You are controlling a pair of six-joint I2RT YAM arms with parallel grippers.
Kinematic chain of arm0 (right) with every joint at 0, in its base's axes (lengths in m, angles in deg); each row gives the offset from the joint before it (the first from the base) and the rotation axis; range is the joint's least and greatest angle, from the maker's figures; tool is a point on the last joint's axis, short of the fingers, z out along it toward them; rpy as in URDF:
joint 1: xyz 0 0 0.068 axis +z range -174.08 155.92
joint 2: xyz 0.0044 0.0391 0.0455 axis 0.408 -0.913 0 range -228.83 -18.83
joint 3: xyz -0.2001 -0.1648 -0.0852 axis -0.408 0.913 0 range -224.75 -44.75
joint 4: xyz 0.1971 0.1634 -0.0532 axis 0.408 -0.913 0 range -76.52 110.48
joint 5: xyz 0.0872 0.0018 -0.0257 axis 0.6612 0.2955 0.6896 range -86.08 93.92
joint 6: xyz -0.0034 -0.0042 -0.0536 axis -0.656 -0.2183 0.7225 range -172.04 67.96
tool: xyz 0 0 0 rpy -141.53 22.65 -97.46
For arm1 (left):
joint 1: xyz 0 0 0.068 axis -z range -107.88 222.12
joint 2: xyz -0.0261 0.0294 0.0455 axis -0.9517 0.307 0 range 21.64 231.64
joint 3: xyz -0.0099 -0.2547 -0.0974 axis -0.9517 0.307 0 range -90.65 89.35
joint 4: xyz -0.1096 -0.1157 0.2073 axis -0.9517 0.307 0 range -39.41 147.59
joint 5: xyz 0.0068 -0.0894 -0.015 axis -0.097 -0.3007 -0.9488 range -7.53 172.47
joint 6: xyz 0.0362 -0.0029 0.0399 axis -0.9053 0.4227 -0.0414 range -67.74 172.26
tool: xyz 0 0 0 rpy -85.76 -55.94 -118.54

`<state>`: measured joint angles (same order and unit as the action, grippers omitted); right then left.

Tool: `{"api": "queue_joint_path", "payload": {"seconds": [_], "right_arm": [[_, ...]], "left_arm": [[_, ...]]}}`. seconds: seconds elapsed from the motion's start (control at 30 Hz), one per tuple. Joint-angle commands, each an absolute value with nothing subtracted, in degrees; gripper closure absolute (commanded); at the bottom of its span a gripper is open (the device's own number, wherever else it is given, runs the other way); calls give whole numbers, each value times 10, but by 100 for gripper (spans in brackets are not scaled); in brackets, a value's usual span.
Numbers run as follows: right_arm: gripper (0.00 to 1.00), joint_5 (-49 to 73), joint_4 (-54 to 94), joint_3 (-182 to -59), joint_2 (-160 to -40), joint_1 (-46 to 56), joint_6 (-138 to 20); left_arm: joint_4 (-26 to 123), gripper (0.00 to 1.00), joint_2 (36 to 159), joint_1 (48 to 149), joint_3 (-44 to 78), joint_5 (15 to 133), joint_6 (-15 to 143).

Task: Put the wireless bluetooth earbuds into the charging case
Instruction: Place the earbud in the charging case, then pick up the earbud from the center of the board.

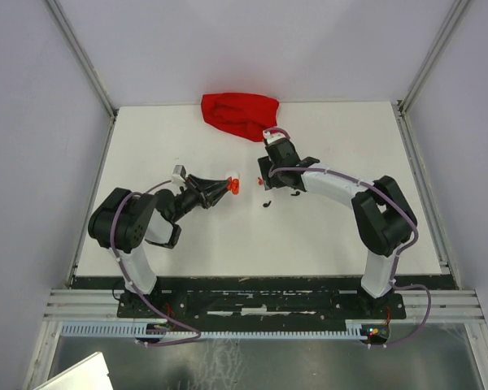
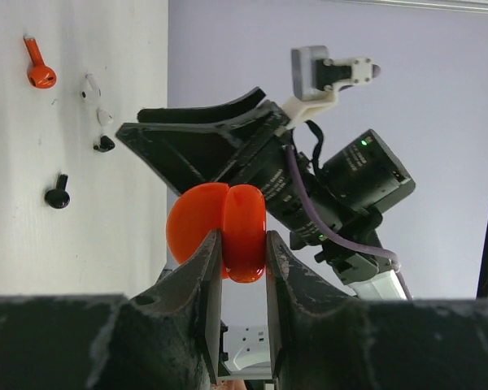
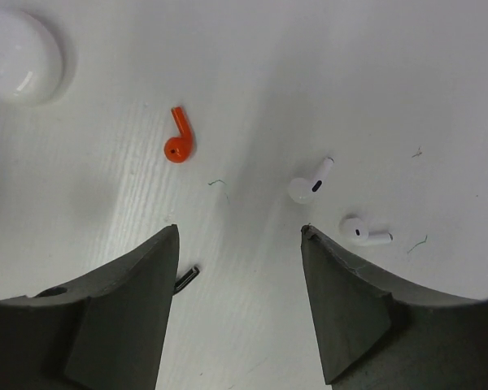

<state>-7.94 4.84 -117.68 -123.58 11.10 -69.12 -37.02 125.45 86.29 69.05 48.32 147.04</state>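
Now left gripper [image 2: 243,244] clamps the orange case [image 2: 197,223], right gripper [image 3: 240,234] gapes empty above earbuds [image 3: 179,146]

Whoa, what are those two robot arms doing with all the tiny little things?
The left hand is shut on a round orange case, holding it up off the table. The right hand is open above the table, over an orange earbud and two white earbuds. No earbud is picked up yet.

I note a white table [image 1: 309,236] carrying a red cloth [image 1: 240,114] at the far edge, an orange earbud [image 3: 178,138], white earbuds [image 3: 309,183] and a round white case [image 3: 16,53].
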Motion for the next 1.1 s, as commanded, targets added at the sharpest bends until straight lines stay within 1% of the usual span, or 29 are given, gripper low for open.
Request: {"api": "queue_joint_path", "payload": {"seconds": [0.0,0.2,0.57,1.07], "right_arm": [[31,-128,24,-1227,-1269,116,-671],[30,-157,23,-1265,-1319,115,-652],[30,-160,15,-1326,-1384,116,-636],[30,-144,9,-1356,-1419,115,-634]], "left_arm": [[-485,97,1237,855,694,475,1450],[-485,97,1242,852,693,469,1450],[-485,97,1249,843,692,462,1450],[-485,97,1255,838,692,457,1449]]}}
